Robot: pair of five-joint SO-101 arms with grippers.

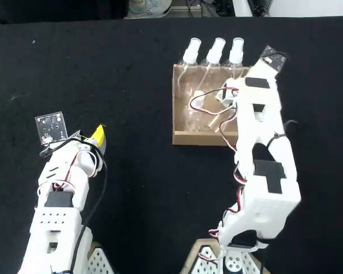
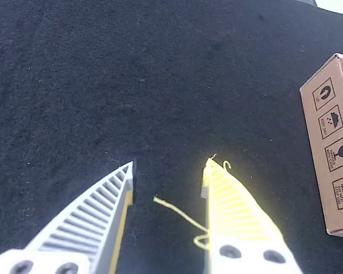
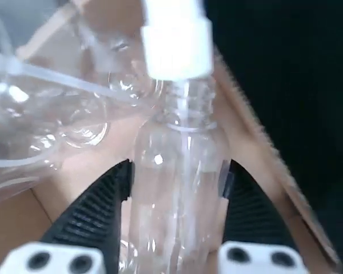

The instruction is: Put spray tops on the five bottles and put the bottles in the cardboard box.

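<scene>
My right gripper [image 3: 176, 176] hangs over the cardboard box [image 1: 206, 138], shut on a clear bottle [image 3: 180, 142] whose sides touch both black fingers. A white spray top [image 3: 176, 43] sits on that bottle's threaded neck. Other clear bottles [image 3: 74, 114] with dip tubes lie beside it on the box floor. In the high view, three white spray tops [image 1: 216, 50] line up along the box's far edge. Far to the left of the box, my left gripper [image 2: 168, 171] stands open over bare black cloth, nothing between its fingers.
The table is covered in black cloth [image 1: 131, 188]. A side of the cardboard box [image 2: 334, 142] stands at the edge of the left wrist view. The right arm [image 1: 263, 148] stretches from the near edge over the box's right side.
</scene>
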